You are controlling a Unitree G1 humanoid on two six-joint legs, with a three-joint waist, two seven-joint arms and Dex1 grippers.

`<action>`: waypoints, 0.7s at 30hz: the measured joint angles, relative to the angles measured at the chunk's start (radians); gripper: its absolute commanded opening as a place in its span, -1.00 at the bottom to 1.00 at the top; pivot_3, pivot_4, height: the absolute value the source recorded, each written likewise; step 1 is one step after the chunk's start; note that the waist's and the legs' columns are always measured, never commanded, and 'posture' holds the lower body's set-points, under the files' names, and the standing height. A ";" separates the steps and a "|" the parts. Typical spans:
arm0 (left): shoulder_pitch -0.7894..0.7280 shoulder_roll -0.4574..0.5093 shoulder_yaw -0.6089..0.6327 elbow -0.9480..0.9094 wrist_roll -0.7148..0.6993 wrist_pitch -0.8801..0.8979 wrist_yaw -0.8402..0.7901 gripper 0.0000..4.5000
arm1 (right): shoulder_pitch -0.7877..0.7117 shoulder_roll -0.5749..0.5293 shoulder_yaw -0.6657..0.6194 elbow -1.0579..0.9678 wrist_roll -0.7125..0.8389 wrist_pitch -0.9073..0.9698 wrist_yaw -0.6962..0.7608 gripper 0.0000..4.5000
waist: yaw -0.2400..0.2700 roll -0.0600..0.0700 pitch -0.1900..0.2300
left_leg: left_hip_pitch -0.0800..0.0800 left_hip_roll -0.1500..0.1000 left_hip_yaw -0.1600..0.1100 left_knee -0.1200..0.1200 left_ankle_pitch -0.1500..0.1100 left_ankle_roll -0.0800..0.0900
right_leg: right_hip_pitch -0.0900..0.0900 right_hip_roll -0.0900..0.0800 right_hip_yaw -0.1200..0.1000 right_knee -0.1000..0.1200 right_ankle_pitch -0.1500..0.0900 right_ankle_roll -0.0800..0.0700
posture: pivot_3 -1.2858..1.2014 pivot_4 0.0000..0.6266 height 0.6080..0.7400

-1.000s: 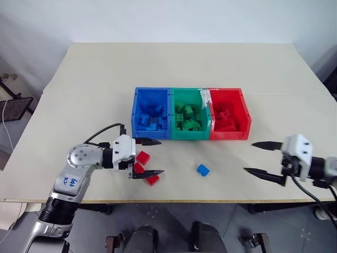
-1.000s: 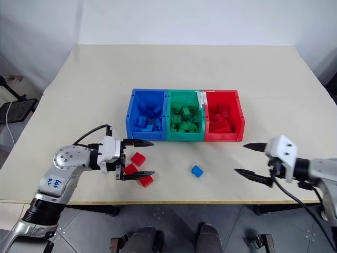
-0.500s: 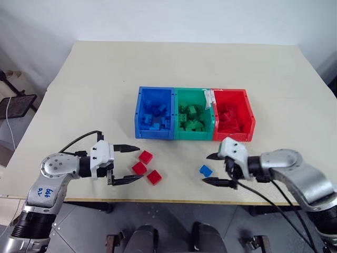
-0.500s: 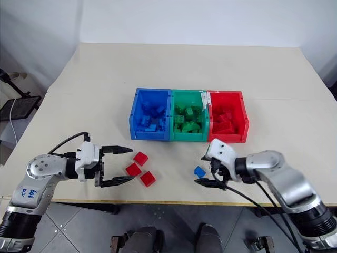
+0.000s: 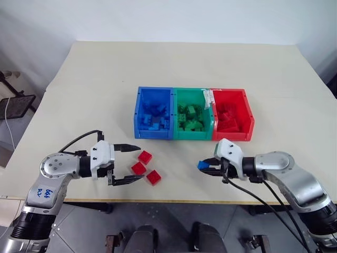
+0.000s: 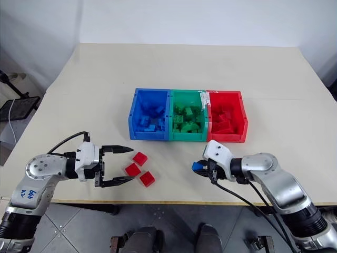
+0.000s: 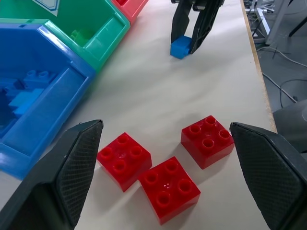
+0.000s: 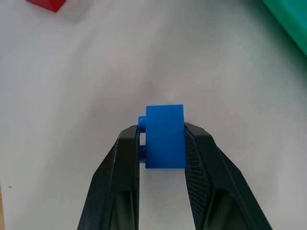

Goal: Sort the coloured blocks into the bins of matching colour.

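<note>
My right gripper, which a second ago hung spread apart far out to the right of the three joined plastic bins, has swung in front of them and pinched its black fingers on the small blue studded plastic brick, near the table's front edge below the green bin. My left gripper stays wide apart but has drawn away from the blue bin, so the three red studded bricks, on the cream tabletop in front of that bin, now lie just past its fingertips.
</note>
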 measured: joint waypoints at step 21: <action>0.172 -0.045 0.185 -0.019 -0.010 0.000 0.205 1.00 | -0.650 0.527 0.044 0.710 -0.160 -0.258 -0.179 0.39 | -0.058 0.001 0.000 | 0.002 0.002 -0.007 -0.006 -0.002 -0.003 | -0.002 0.002 -0.006 0.006 0.000 0.000 | 0.03 -0.52 1.00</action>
